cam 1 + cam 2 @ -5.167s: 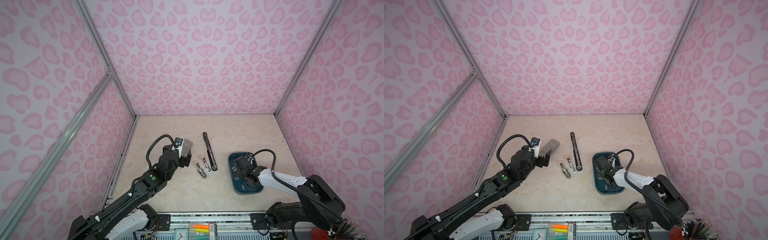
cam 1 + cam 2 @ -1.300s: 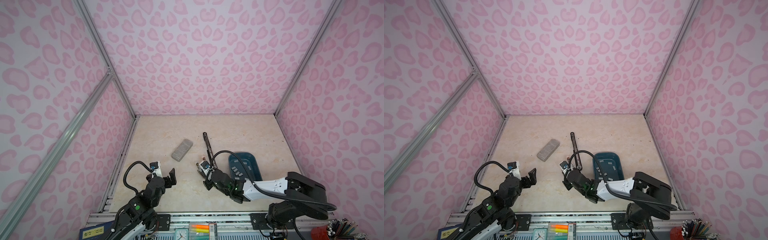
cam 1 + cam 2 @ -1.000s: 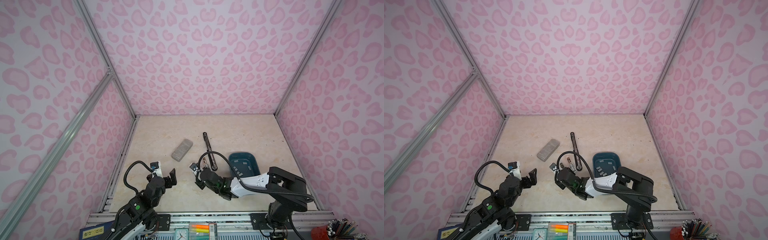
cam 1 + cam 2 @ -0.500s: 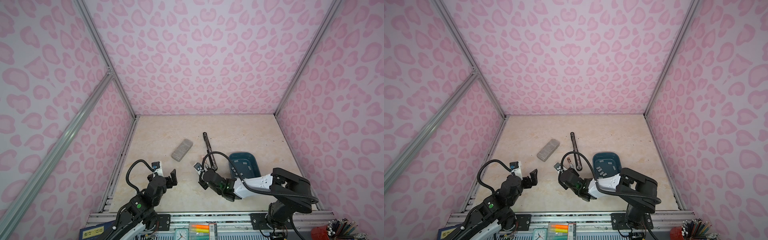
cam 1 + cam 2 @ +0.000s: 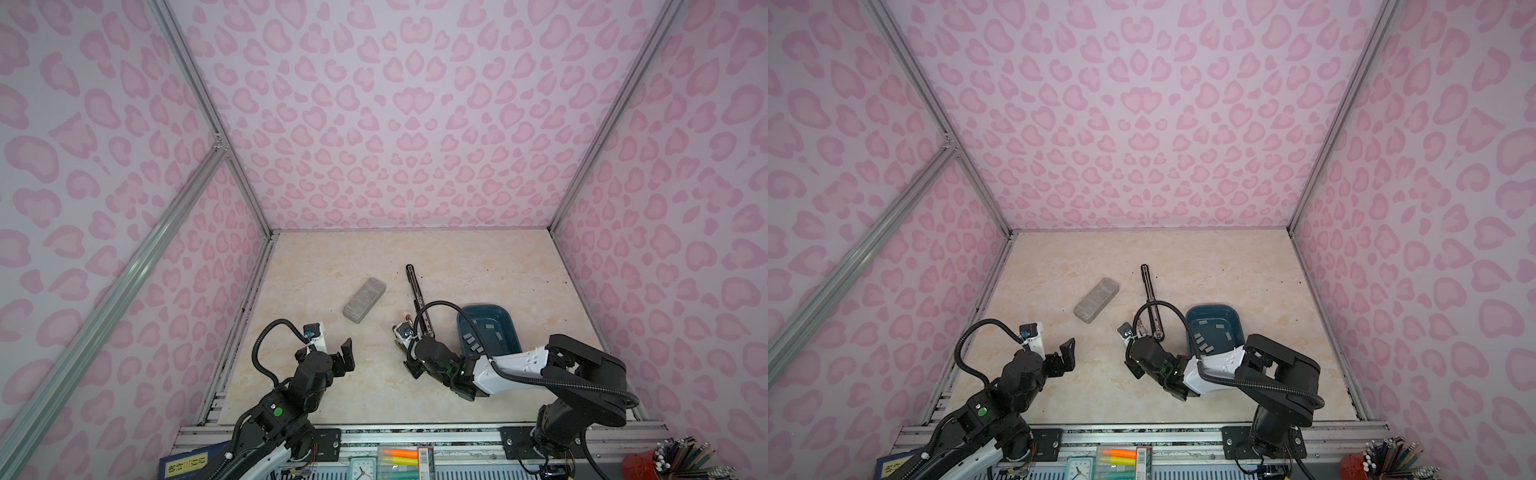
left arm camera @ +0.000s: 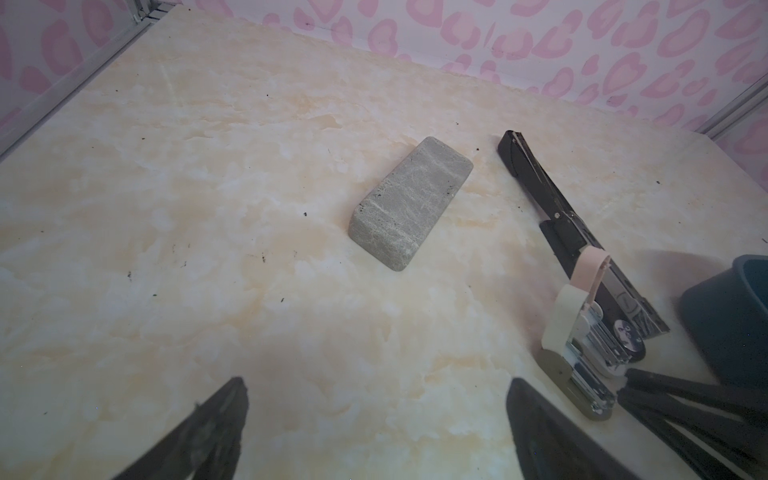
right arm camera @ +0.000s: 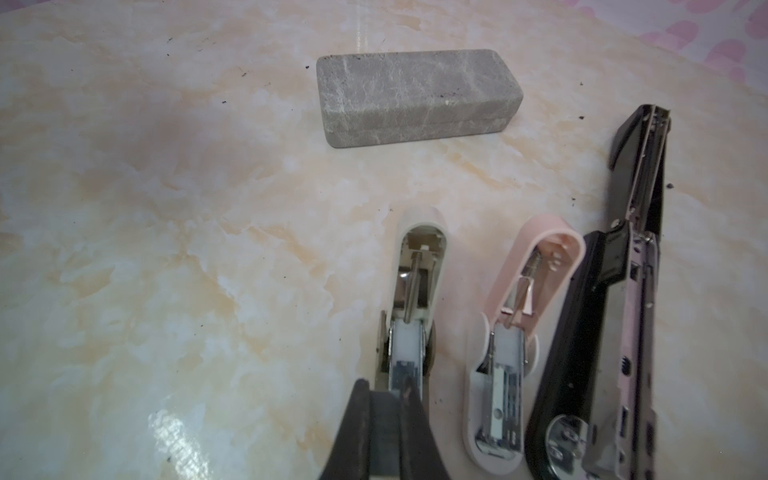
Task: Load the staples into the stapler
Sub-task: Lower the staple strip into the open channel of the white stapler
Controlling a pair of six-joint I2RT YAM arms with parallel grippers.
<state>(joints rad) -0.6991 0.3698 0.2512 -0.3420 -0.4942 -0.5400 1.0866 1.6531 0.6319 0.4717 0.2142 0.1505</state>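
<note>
The right pincer (image 7: 386,395) was held shut at the rear of the opened white stapler (image 7: 415,291), probably to seat a strip; whether one was pinched could not be told. The left pincer (image 6: 376,384) was held spread wide over the bare worktop (image 6: 208,208), out of the way. The staples (image 5: 471,340) were seen lying in the blue bin (image 5: 482,307) beside the right arm.

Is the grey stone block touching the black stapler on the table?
Apart. The left wrist view shows a strip of bare table between the grey block and the black stapler.

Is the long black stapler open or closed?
Open. The black stapler lies unfolded flat on the table, its metal staple rail showing.
</note>
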